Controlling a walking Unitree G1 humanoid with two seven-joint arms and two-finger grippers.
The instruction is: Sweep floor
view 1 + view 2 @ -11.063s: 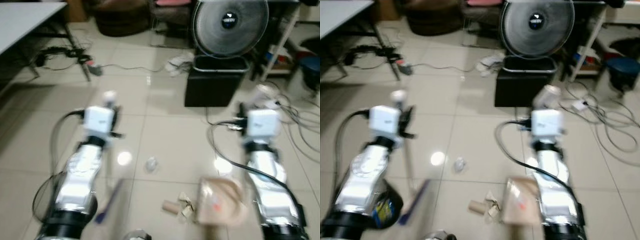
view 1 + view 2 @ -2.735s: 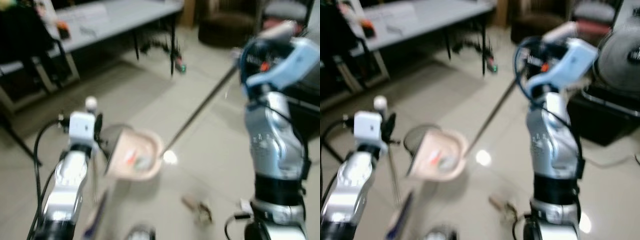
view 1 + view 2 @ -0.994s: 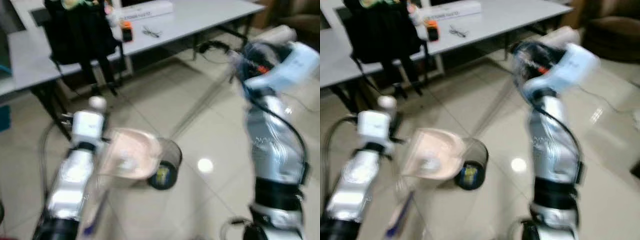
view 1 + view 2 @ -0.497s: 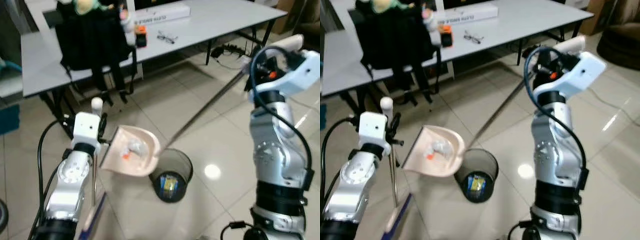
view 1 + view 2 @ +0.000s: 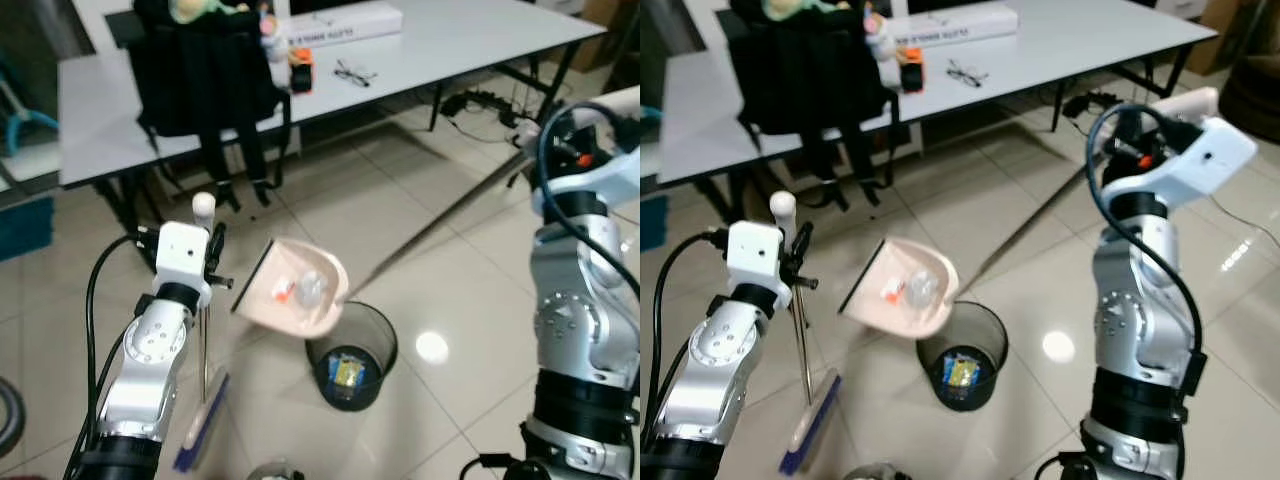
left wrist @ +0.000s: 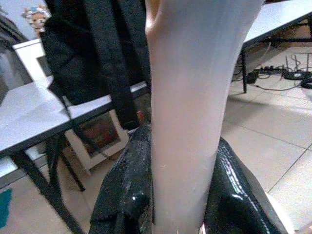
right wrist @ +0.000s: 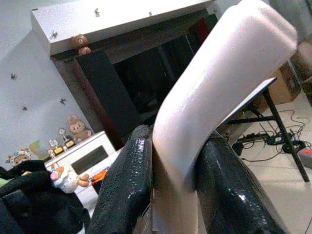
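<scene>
- Dustpan (image 5: 298, 290): it hangs tilted just above the rim of the wire bin (image 5: 352, 352), with a few scraps of litter lying in its scoop; you carry it by a long thin pole running up to the right gripper (image 7: 170, 161)
- The right fingers are closed round the pale grip at the top of that pole, pads pressed on both sides
- Judged from its look, the pan is light, stiff plastic, but the long pole gives it leverage, so keep your hold firm at the grip and tip slowly or the scoop may swing past the bin
- The litter looks light and loose; it should slide out readily once the pan tilts further
- Broom (image 5: 812, 420): its head rests on the floor by your left side, the thin handle upright; the left gripper (image 6: 178, 195) has its fingers closed round the pale grip at the top
- The floor (image 5: 450, 250) is glossy pale tile showing lamp glare, likely slick, so the light bin could skid if nudged
- A long grey worktop (image 5: 420, 40) stands beyond, with a black backpack (image 5: 205, 75), glasses and a box on it, and cables under it
</scene>
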